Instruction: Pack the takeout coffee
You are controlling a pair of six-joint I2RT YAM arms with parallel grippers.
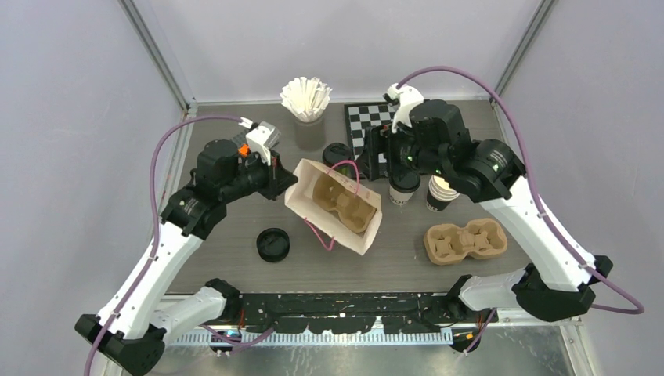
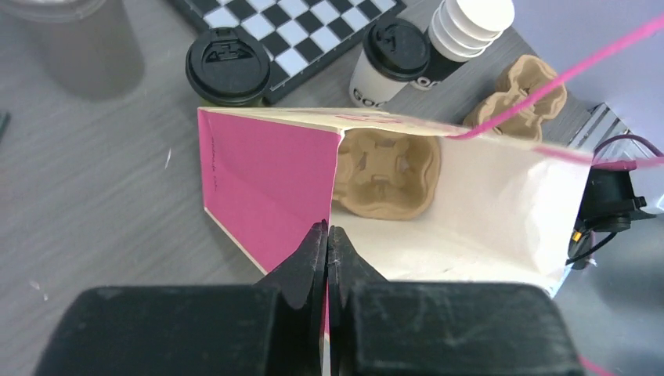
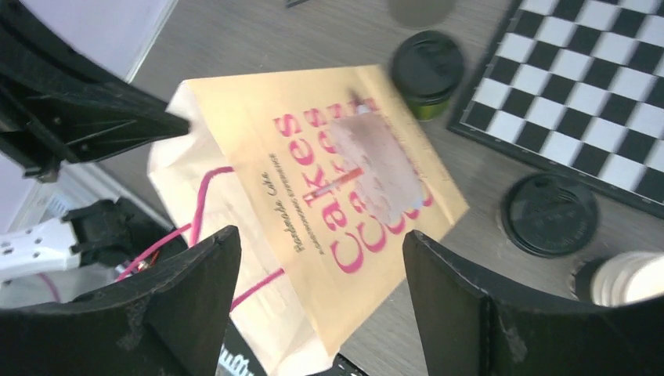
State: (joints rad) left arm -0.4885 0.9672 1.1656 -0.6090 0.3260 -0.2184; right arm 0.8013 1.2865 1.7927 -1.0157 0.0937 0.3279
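Bag [image 1: 348, 235] held up open over mid-table w/ carrier [image 2: 384, 172] inside, no cup in yet. I'm pinching its rim w/ left claw [image 2: 327, 231], clamped tight. Right claw [image 3: 321, 239] is hanging spread wide, empty. Coffee [image 1: 337, 153] is standing lidded beside checkerboard [image 1: 364, 121], toward table's far edge; I reckon loading's all left.

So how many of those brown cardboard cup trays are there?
2. One cup carrier lies inside the open paper bag; the other carrier sits on the table, to the bag's right. Another could be hidden beneath either.
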